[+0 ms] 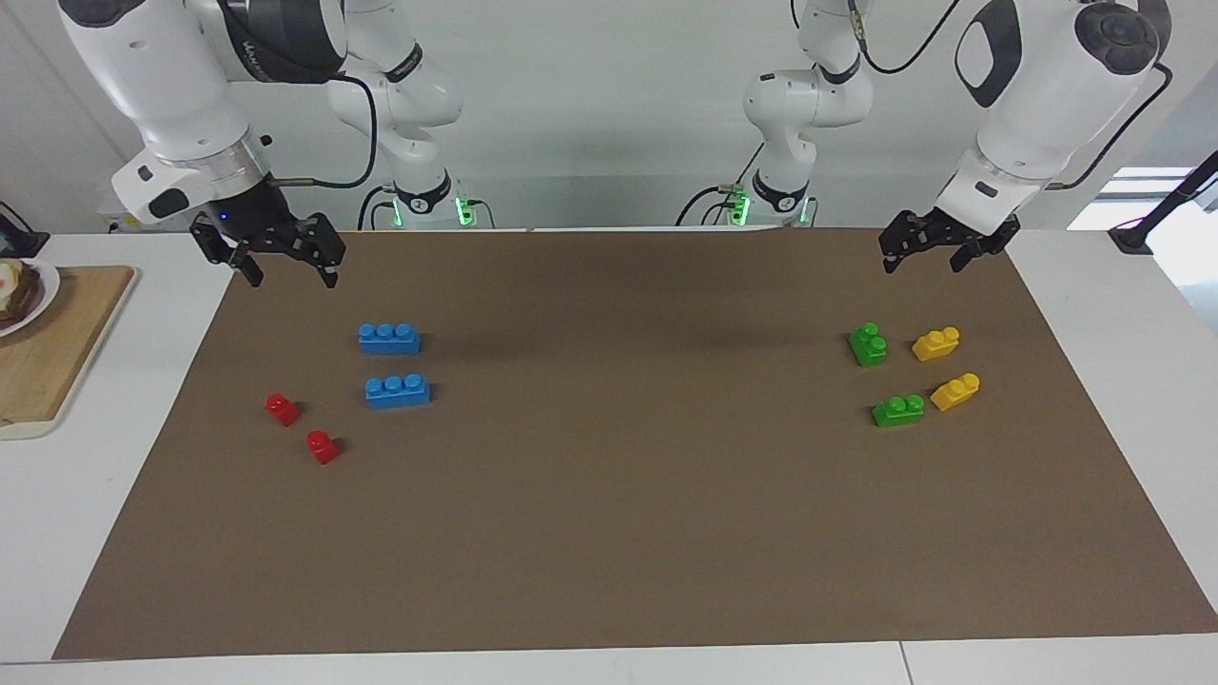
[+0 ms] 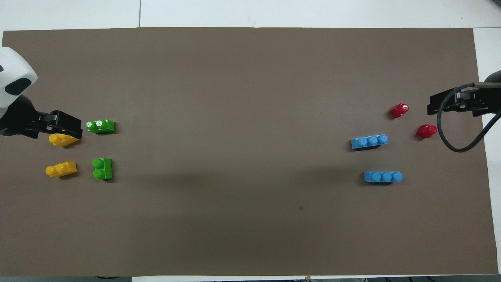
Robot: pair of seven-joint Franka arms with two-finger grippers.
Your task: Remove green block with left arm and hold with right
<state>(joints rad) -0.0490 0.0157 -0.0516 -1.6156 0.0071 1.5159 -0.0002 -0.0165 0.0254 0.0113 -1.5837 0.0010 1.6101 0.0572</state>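
Left gripper [image 1: 920, 257] hangs open, upper right of the facing view, above the green blocks [image 1: 868, 343]; right gripper [image 1: 283, 265] (also open) hovers upper left.

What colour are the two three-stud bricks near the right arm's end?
Blue, clearest in the facing view.
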